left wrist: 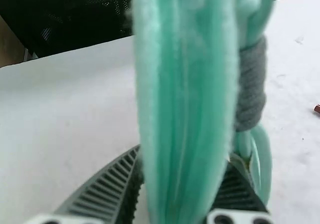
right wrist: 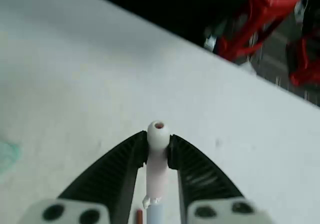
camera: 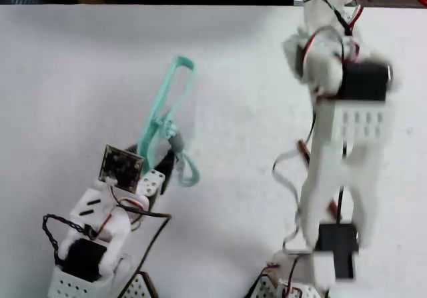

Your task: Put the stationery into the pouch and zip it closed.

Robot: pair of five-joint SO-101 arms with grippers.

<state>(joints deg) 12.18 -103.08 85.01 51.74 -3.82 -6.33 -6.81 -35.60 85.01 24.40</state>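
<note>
Teal pouch (left wrist: 185, 83) is clamped edge-up in the left gripper (left wrist: 184, 159) over the left half of the white table (camera: 80, 65), and a white pen (right wrist: 157, 156) is pinched tight in the right gripper (right wrist: 158, 138).

You've got 1 mint-green pouch (left wrist: 185, 83) w/ 1 grey band (left wrist: 250, 83) on it, 1 white-capped pen (right wrist: 156, 164), 2 grippers, i.e. left gripper (left wrist: 185, 156) + right gripper (right wrist: 157, 138), and 1 white table (camera: 67, 78).
</note>
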